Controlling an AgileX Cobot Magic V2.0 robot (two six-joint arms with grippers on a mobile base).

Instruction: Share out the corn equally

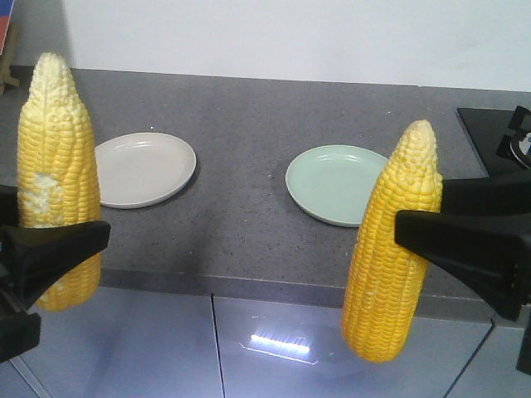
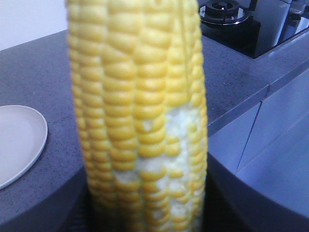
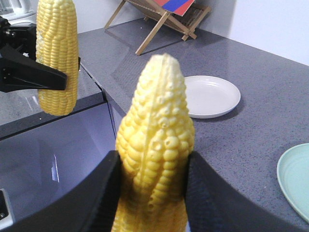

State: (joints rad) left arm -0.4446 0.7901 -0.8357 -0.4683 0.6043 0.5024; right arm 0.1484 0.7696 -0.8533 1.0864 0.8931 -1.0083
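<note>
The left cob [image 1: 56,149] is being held upright just off the counter's [image 1: 249,224] front edge, the left gripper [image 1: 62,242] clamping its middle. The right gripper [image 1: 408,229] is likewise clamping the right cob [image 1: 397,282]. Each is probably heading for its own plate, one cob apiece: white plate [image 1: 143,168], green plate [image 1: 336,184].

Corn [image 1: 58,182] before plates [image 1: 145,168] on counter [image 1: 249,207]

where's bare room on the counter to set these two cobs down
Both the white round plate and the pale green round plate are empty. The grey speckled countertop between and behind them is bare. Tighter at the right end by the black stove and far left by the wooden rack.
</note>
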